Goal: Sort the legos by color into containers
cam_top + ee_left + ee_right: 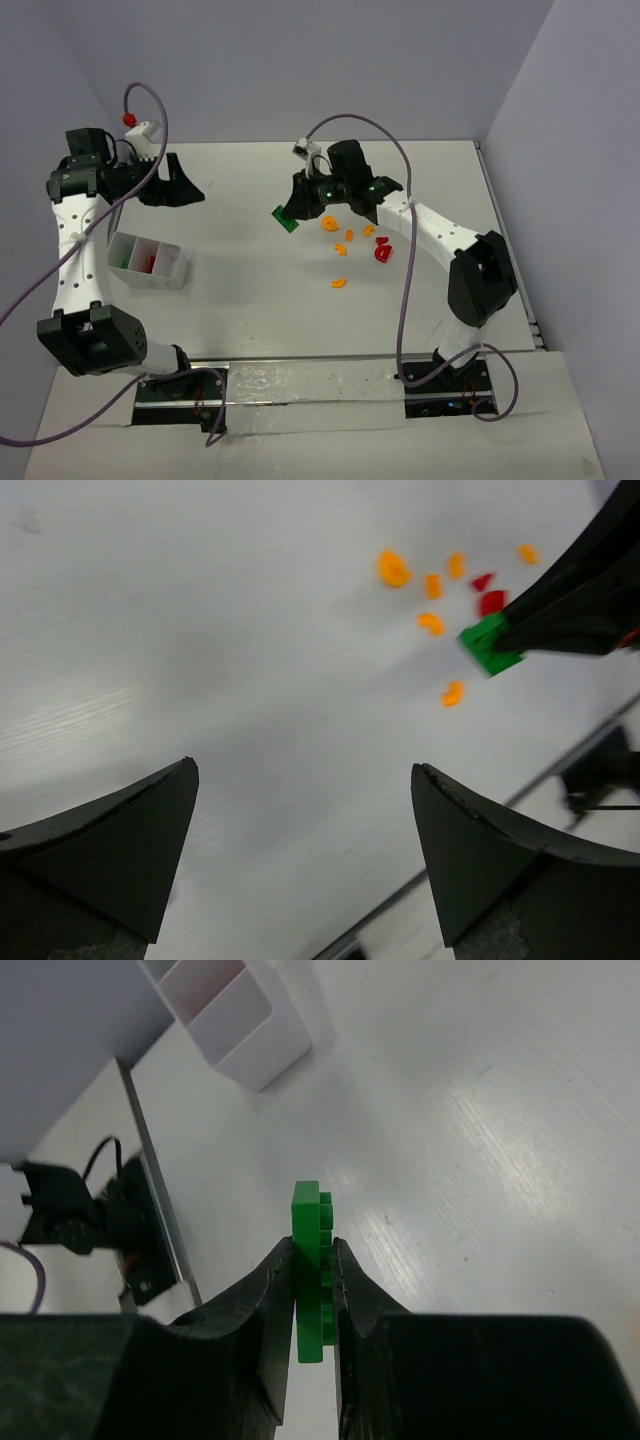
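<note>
My right gripper (pixel 296 206) is shut on a flat green lego (pixel 285 218), held on edge above the table left of the loose pile. In the right wrist view the green lego (pixel 306 1205) sticks up between the fingers of my right gripper (pixel 313 1244). Orange legos (pixel 338 283) and red legos (pixel 383 252) lie scattered under the right arm. The white container tray (pixel 172 273) stands at the left, with green bits in one compartment and red in the one beside it. My left gripper (pixel 172 186) hangs open behind the tray with nothing in it. The left wrist view shows my left gripper (pixel 304 768) wide apart over bare table.
The tray's corner (pixel 250 1045) shows at the top of the right wrist view. Purple cables loop from both arms. Grey walls close in the table at the back and right. A metal rail (pixel 300 385) runs along the near edge.
</note>
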`<state>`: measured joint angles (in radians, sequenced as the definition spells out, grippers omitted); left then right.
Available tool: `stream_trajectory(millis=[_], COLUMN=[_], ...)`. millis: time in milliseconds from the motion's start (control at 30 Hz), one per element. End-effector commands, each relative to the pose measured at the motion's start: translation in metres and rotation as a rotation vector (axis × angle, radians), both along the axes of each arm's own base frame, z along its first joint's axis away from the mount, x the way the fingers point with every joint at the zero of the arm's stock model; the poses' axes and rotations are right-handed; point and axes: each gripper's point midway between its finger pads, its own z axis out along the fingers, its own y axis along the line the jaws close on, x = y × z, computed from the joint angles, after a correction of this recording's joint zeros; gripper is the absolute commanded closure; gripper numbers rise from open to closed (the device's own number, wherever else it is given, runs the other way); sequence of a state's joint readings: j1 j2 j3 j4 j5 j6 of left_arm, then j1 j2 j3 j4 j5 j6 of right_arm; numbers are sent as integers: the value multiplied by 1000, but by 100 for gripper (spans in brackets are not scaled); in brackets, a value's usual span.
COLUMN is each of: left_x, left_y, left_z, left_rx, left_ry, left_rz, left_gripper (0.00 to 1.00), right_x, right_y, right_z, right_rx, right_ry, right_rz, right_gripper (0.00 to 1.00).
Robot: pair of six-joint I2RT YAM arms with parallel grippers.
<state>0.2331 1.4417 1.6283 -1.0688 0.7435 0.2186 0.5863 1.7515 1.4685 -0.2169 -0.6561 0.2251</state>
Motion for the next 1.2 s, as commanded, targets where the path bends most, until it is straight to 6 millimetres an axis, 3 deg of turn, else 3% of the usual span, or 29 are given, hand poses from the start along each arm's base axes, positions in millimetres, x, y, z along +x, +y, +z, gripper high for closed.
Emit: stream_trajectory(millis=[0, 200, 433, 933, 1167], left_x=[-11, -14, -26, -32, -33], left_y=[-65, -105, -130, -148, -150], left_z=[21, 6, -8, -14, -16], left_rx=[-330, -445, -527, -548, -575], left_ry=[36, 170, 263, 307, 337], left_rz=[-80, -24, -70, -120, -123], left_gripper=[1, 1, 1, 18, 33], right_x=[-18, -20, -28, -40, -42], right_y=[12, 29, 49, 66, 67], right_z=[46, 52, 62, 70, 69], right_rx=[0, -102, -120, -101, -101], right_ry=[-352, -510, -560, -561, -559], right_rz=[77, 37, 45, 102, 105], right_gripper=[100, 100, 100, 100, 100])
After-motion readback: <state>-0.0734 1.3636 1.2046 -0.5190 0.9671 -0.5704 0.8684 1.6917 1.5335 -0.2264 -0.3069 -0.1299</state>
